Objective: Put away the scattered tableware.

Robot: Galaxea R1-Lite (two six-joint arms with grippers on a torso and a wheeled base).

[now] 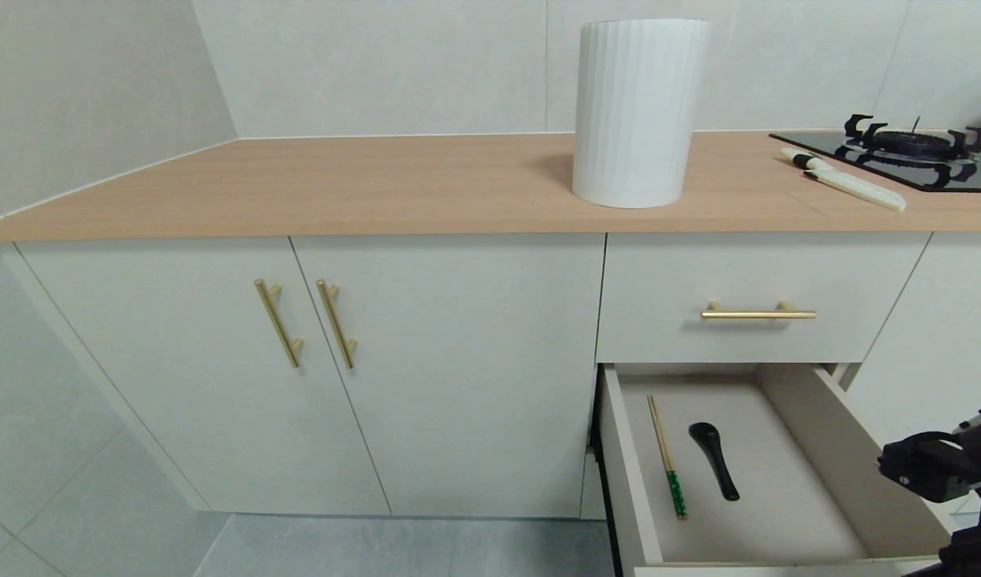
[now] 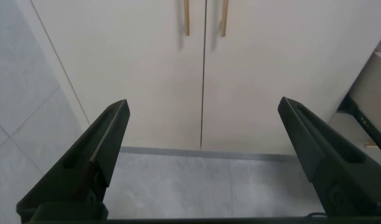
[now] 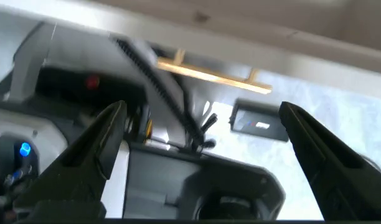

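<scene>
Left gripper, right gripper: both spread wide, empty. Drawer open to receive tableware, holding chopsticks and black spoon; knife on counter, unstored.

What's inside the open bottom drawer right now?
In the open pale drawer lie wooden chopsticks with green ends and, beside them, a black spoon, not touching. The drawer's rear, under the closed upper drawer, is hidden.
</scene>
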